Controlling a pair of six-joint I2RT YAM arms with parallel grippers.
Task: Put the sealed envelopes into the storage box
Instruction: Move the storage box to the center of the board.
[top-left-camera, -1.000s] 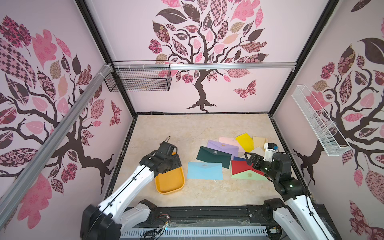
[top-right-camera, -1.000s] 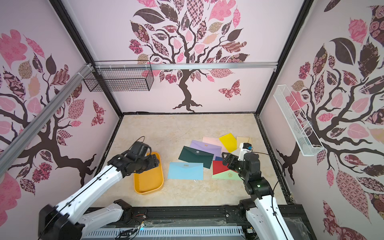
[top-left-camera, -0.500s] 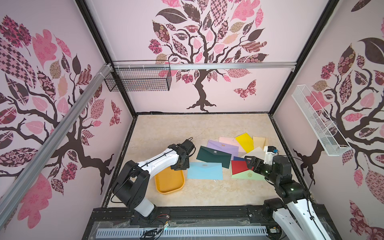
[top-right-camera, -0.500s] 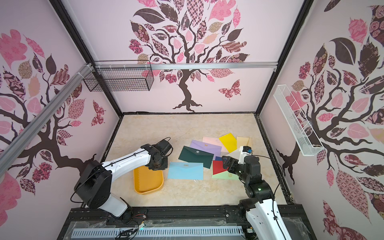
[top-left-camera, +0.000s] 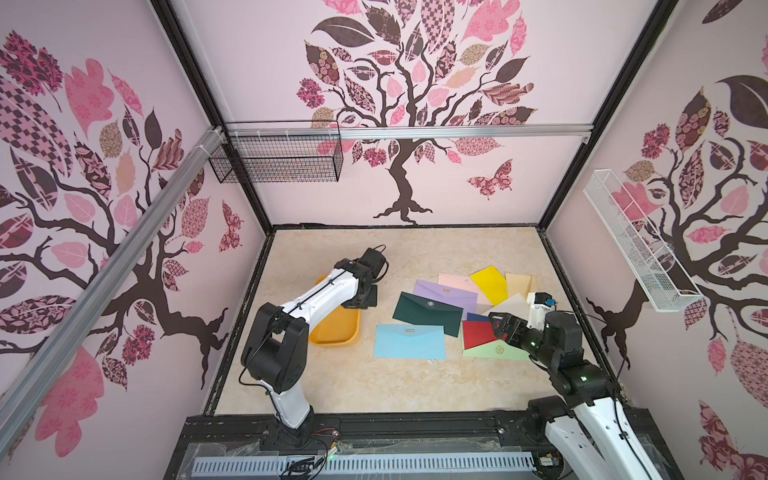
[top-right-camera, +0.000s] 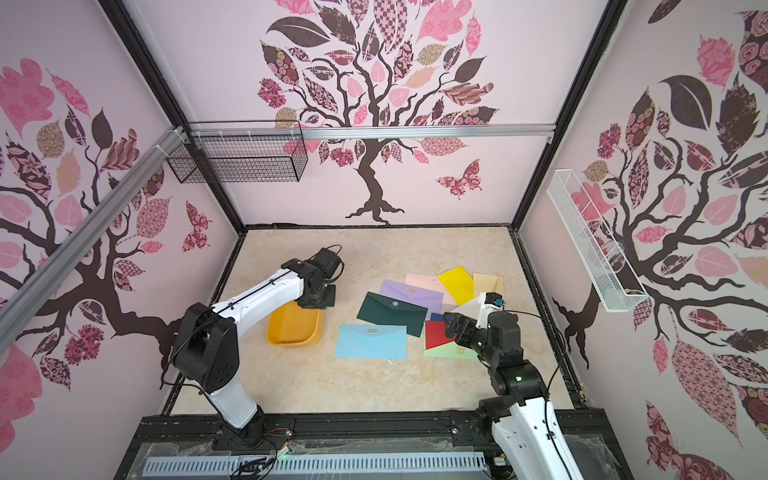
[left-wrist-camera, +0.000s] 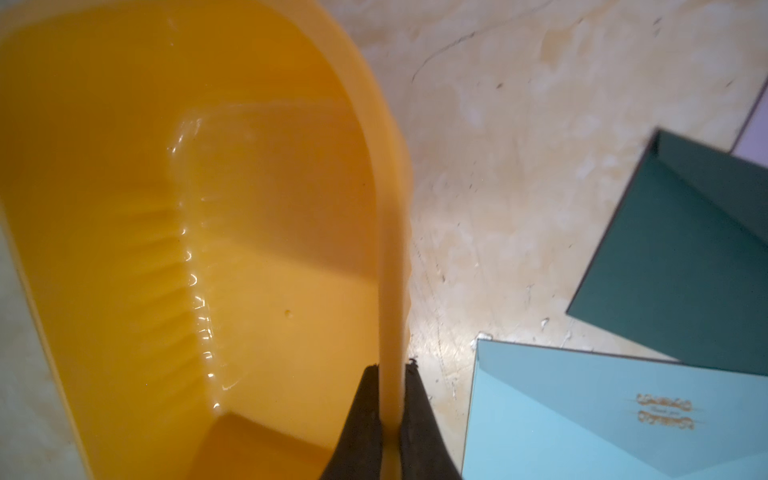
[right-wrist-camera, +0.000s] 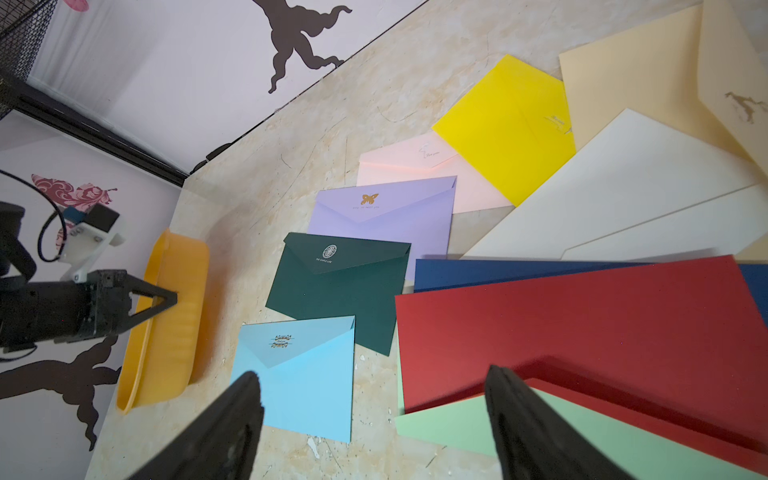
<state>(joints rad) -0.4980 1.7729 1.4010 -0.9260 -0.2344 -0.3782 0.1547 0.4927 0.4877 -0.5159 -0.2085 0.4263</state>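
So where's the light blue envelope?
In both top views the light blue envelope lies between the storage box and the red envelope, in front of the dark green envelope.

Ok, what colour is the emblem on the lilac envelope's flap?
Gold, a butterfly emblem on the lilac paper envelope; clearest in the right wrist view.

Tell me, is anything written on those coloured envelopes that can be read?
"THE SIMPLE LIFE", under a round emblem on the flap of the dark green envelope.
Lilac envelope: a line under a gold butterfly, too small to read.
Light blue envelope, pink envelope, yellow envelope: small script, too blurred.
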